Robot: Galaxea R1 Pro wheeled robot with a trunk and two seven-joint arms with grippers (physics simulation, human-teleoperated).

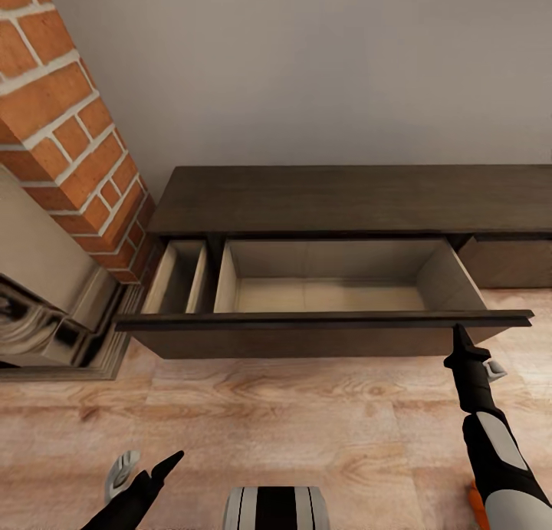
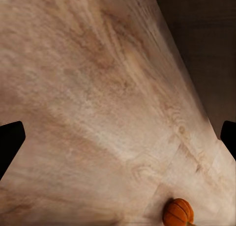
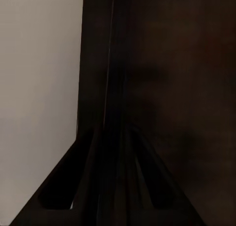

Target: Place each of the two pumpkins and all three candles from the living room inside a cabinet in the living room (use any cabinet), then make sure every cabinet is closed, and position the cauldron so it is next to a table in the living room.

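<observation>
The long, low dark brown cabinet stands against the wall with its wide pull-out front drawn out. The pale inside and the narrow compartment beside it hold nothing. My right gripper is shut, its tips right at the front's top lip near its right end; in the right wrist view its dark fingers converge against the dark wood. My left gripper hangs low over the floor, open and holding nothing. One orange ribbed pumpkin lies on the wood floor in the left wrist view.
A red brick chimney and a shiny fireplace surround stand left of the cabinet. Wood floor stretches between me and the drawn-out front. An orange sliver shows beside my right forearm. A closed front lies at the right.
</observation>
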